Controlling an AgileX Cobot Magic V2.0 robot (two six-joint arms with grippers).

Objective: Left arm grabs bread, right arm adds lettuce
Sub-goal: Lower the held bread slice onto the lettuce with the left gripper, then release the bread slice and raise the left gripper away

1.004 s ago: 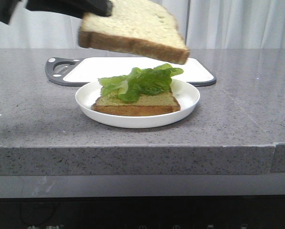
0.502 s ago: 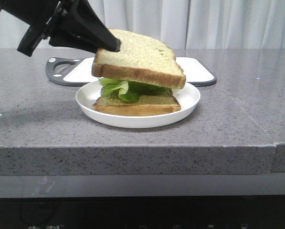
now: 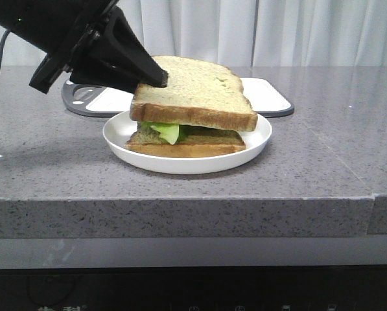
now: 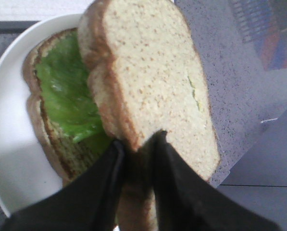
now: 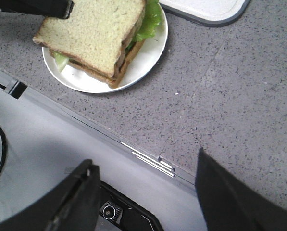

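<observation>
My left gripper (image 3: 155,76) is opening at the back left corner of the bread (image 3: 193,97), a thick toast slice with a brown crust. The bread rests on the green lettuce (image 3: 167,131), which lies on a thinner toast slice (image 3: 187,144) on the white plate (image 3: 258,133). In the left wrist view the black fingers (image 4: 177,187) are at the bread's (image 4: 153,82) edge, with the lettuce (image 4: 66,91) beneath. My right gripper (image 5: 145,166) is open and empty, held above the table's front edge; it is out of the front view. The right wrist view shows the bread (image 5: 93,33) and lettuce (image 5: 150,17).
A white cutting board with a grey rim (image 3: 274,100) lies behind the plate and also shows in the right wrist view (image 5: 210,9). The grey stone counter (image 3: 323,155) ends at a front edge (image 5: 143,156). White curtains hang behind.
My left gripper has lowered the bread from above the plate down onto the lettuce, which is now pressed flat and mostly covered.
</observation>
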